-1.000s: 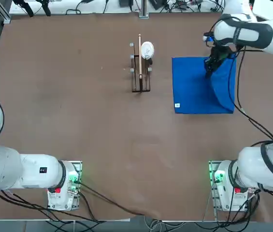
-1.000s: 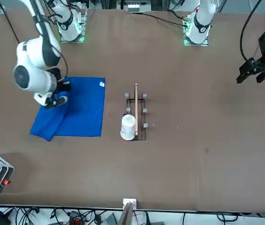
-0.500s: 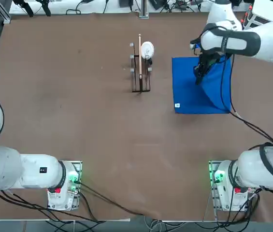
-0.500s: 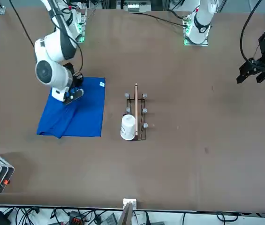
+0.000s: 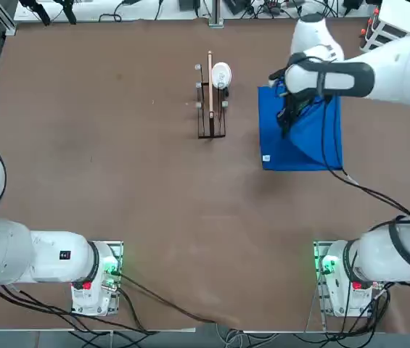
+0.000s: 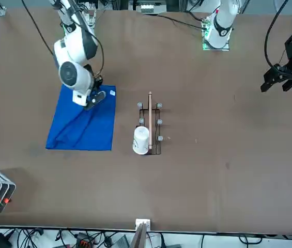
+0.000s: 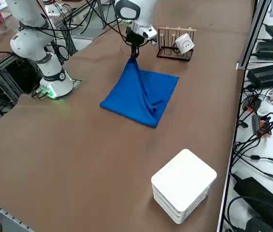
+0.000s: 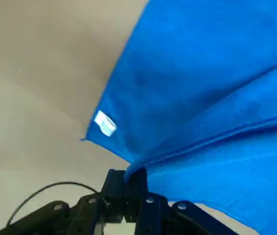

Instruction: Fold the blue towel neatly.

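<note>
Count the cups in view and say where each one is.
1. A single white cup sits on the dark wire rack at mid-table, on the rack's end farthest from the arm bases, beside the blue towel. No other shows.

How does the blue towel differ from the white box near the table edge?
The blue towel is soft cloth, spread flat with one corner lifted by the right hand; the white box is rigid, blocky and untouched. The towel covers more table than the box. Both rest on the brown table.
</note>
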